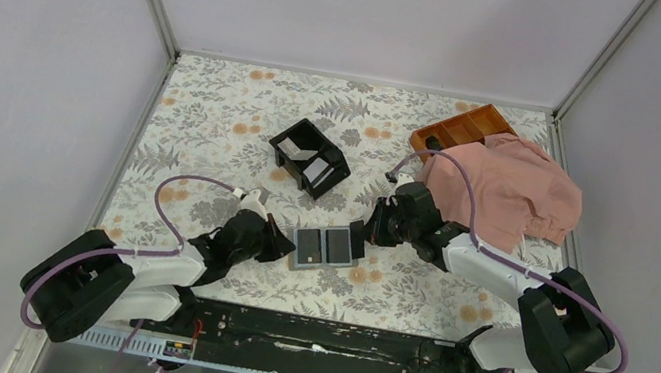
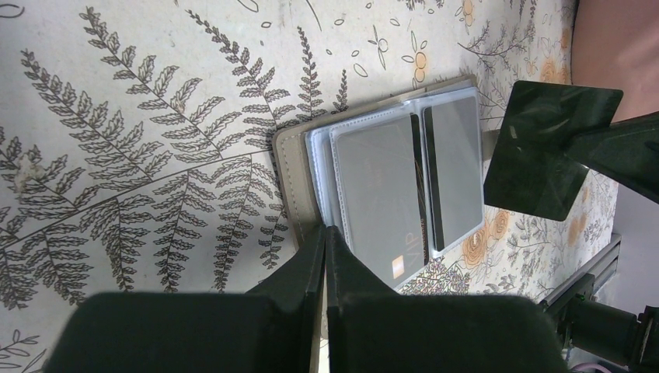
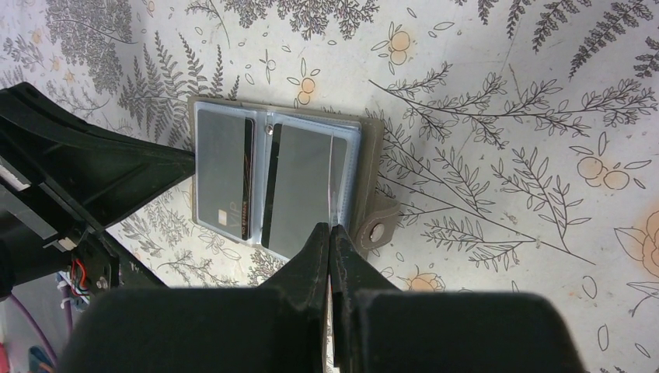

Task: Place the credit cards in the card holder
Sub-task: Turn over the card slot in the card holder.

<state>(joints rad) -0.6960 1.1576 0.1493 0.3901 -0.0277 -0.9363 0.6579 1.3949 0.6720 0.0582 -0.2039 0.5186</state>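
**Top view:** The card holder lies open and flat at the near middle of the flower-patterned table, between the two arms. The left gripper reaches in to its left edge, and the right gripper comes down at its far right corner. Farther back and slightly left, a black box holds two pale cards, one in each compartment. An orange tray sits at the far right, partly under a pink cloth.

**Left wrist view:** The left gripper has its jaws pressed together, the tips meeting right at the holder's grey cover edge. Whether they pinch that edge or only rest on it cannot be told. Two cards sit in clear sleeves inside the holder – a grey one with a small orange mark on the nearer page and a second grey one beyond the dark fold. A flat black card held by the right gripper hangs just past the holder's far edge.

**Right wrist view:** The right gripper is likewise closed, its tips meeting over the sleeve edge of the holder's page beside the snap tab. A thin card, seen edge-on, is held between them. The other filled page lies on the far side of the fold, where the left gripper touches the holder's edge.
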